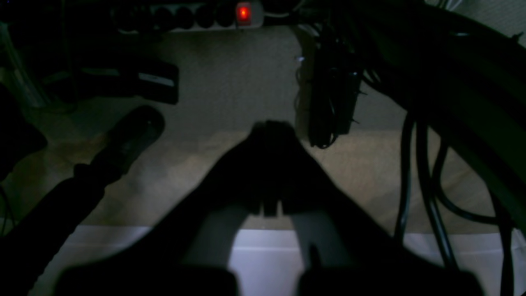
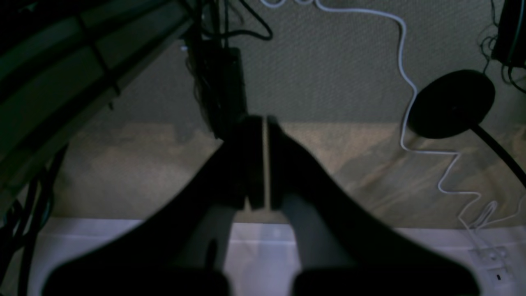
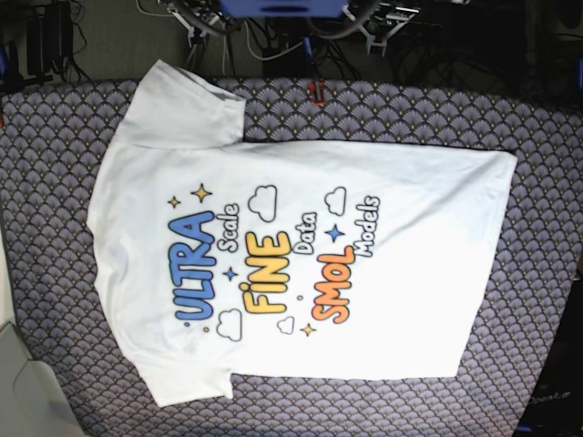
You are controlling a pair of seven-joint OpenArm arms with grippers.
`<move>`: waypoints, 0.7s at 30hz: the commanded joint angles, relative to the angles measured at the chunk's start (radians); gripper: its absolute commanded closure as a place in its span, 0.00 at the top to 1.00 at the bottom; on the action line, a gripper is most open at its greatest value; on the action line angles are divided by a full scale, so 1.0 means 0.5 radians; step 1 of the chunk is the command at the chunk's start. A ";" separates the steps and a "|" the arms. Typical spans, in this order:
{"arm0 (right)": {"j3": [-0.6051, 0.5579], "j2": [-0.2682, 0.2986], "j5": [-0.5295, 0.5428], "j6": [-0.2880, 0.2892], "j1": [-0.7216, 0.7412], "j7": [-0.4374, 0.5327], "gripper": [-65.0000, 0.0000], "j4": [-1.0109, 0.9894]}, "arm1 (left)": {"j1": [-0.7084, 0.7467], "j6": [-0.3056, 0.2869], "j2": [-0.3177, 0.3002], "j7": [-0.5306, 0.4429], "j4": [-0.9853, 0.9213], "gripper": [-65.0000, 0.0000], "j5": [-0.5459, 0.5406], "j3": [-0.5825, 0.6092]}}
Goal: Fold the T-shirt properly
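Note:
The T-shirt (image 3: 410, 273) lies spread flat, printed side up, on the patterned table cover (image 3: 55, 228) in the base view. Its sleeves point to the upper left and lower left, and its hem runs down the right side. Neither gripper shows in the base view. In the left wrist view my left gripper (image 1: 273, 127) is shut with nothing in it, hanging over dim carpet floor. My right gripper (image 2: 265, 121) is also shut and empty above the floor, with only a thin slit between its fingers. The shirt does not appear in either wrist view.
A power strip (image 1: 243, 13) with a red light, a dark shoe (image 1: 131, 131) and black cables (image 1: 411, 172) lie below the left arm. A white cord (image 2: 404, 82) and a round black stand base (image 2: 452, 102) sit below the right arm. The arm mounts (image 3: 282, 7) are at the table's far edge.

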 commanded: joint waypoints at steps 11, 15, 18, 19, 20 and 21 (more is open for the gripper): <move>-0.005 0.002 0.008 -0.032 -0.003 -0.001 0.00 0.002 | 0.029 0.003 -0.004 0.009 0.004 0.01 0.008 0.006; -0.002 0.002 0.008 -0.032 -0.003 -0.001 0.00 -0.001 | 0.032 0.003 -0.026 0.009 0.004 0.01 0.008 0.006; -0.002 0.002 0.008 -0.032 -0.003 -0.001 0.00 -0.004 | 0.032 0.003 -0.029 0.009 0.004 0.01 0.008 0.006; -0.002 0.002 0.008 -0.032 -0.003 -0.001 0.00 -0.004 | 0.032 0.000 -0.032 0.009 0.004 0.01 0.008 0.006; -0.002 0.002 0.008 -0.032 -0.003 0.002 0.00 -0.004 | 0.032 0.000 -0.032 0.009 0.004 0.01 0.008 0.006; -0.002 0.002 0.008 -0.032 -0.003 0.005 0.00 -0.004 | 0.032 0.000 -0.035 0.006 0.004 0.01 0.008 0.006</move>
